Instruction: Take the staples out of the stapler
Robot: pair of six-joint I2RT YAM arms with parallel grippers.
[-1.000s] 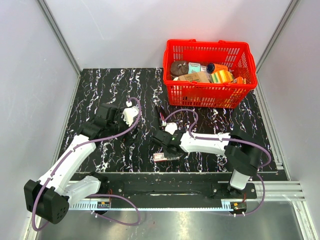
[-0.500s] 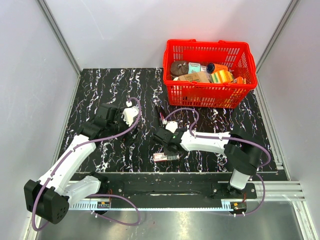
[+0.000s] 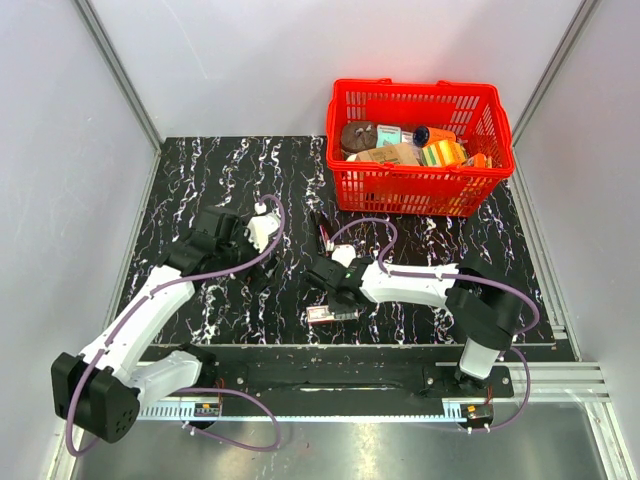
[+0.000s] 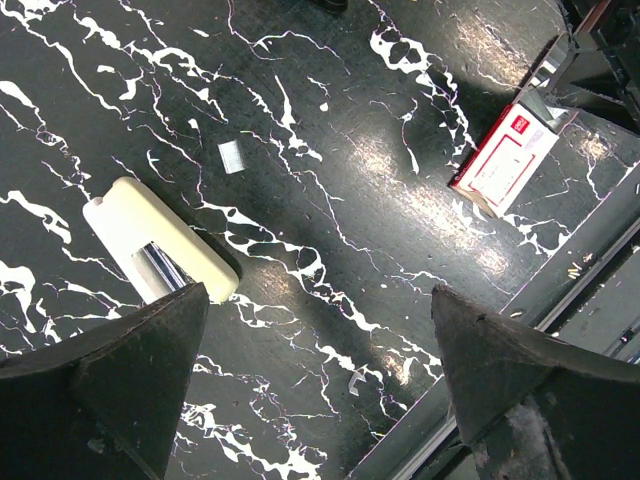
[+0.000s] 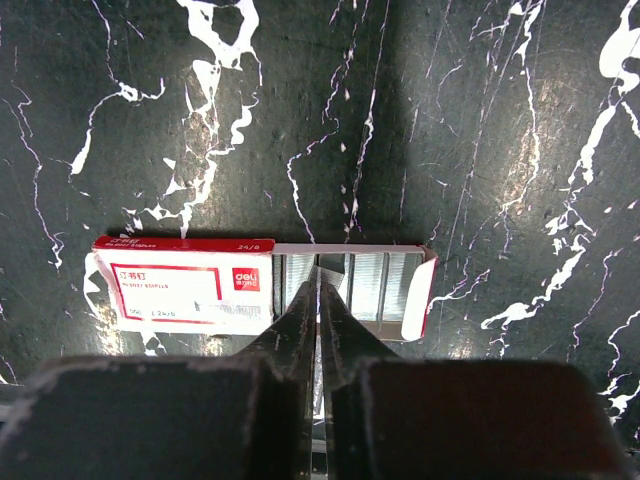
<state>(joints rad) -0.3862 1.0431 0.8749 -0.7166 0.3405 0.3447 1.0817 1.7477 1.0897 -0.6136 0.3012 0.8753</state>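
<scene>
The cream stapler (image 4: 150,235) lies on the black marble table under my left gripper (image 4: 318,295), whose fingers are wide open with nothing between them; its near end is hidden by the left finger. A red-and-white staple box (image 5: 180,295) lies near the front edge with its tray slid out, showing rows of staples (image 5: 385,285). My right gripper (image 5: 320,268) reaches into that tray, its fingers shut on a strip of staples that tilts up between the tips. From the top view the right gripper (image 3: 335,298) sits over the box (image 3: 328,314).
A red basket (image 3: 420,190) full of groceries stands at the back right. A small dark object (image 3: 325,236) lies mid-table behind the right gripper. A short loose strip of staples (image 4: 231,155) and a single bent staple (image 4: 357,375) lie on the table near the front rail (image 4: 560,280).
My right gripper's fingers have closed together over the open staple tray and shifted slightly left. The left arm has barely moved and stays open.
</scene>
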